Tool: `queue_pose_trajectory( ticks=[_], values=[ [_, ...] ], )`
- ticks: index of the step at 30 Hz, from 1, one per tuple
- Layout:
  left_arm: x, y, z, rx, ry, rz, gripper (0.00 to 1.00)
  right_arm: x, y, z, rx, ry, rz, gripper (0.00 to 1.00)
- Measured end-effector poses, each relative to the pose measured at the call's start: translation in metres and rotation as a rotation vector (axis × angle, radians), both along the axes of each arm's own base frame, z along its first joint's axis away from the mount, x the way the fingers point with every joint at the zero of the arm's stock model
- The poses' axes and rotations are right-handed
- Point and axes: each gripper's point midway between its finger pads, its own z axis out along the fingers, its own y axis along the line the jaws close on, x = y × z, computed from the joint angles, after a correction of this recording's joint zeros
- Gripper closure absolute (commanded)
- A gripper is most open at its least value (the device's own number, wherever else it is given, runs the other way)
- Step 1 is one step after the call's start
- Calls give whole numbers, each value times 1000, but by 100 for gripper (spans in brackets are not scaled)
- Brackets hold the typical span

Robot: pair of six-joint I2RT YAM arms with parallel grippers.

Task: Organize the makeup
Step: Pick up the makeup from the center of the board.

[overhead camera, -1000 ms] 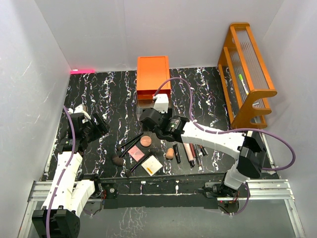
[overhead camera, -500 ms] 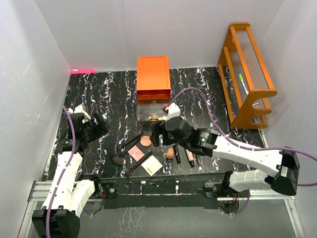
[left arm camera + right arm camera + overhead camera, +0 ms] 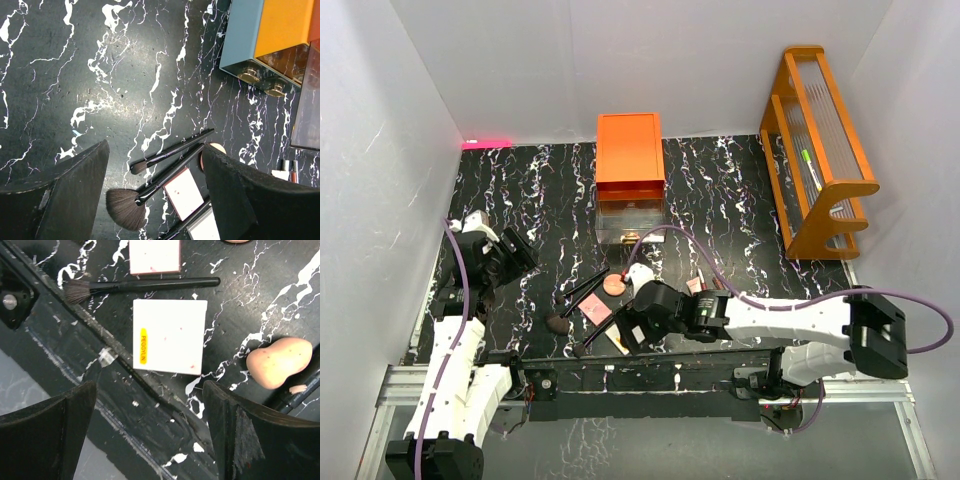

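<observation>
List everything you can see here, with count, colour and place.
black marbled table: one, white-veined, under everything
orange drawer chest: one, far centre, clear drawer open
orange wooden rack: one, far right
long black brushes: three, brown heads, near centre
round tan compact: one, beside brushes
pink square palette: one, near centre
pale-yellow square palette: one, near edge
beige sponge: one, right of palettes
pink and dark tubes: count unclear, mostly behind right arm
left fingers: two, black, open, over left table
right fingers: two, black, open, above pale-yellow palette
</observation>
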Motion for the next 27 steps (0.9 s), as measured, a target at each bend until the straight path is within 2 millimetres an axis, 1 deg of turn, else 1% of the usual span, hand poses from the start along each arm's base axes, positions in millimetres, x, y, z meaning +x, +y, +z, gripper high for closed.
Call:
queue_pose_trajectory(
  ticks=[1, 4, 7, 11, 13, 17, 27],
  values=[
    [0, 0, 0, 1, 0, 2, 26, 1, 1, -3, -6, -2, -1, 5],
    [0, 2, 0, 5, 1, 7, 25, 5, 3, -20, -51, -6, -4, 2],
    [0, 2, -1, 7, 2, 10, 21, 8, 0, -41, -119, -4, -7, 2],
    [-1, 3, -2, 11, 7, 16, 13, 9, -1, -59, -171, -5, 4, 2],
    [-1, 5, -3, 17, 13, 25, 11, 10, 0, -61, -173, -8, 8, 2],
    [-3, 7, -5, 22, 24, 37, 9, 13, 6, -64, -173, -24, 22, 2],
    [-4, 8, -5, 24, 28, 40, 9, 19, 20, -74, -211, -45, 53, 2]
  ],
)
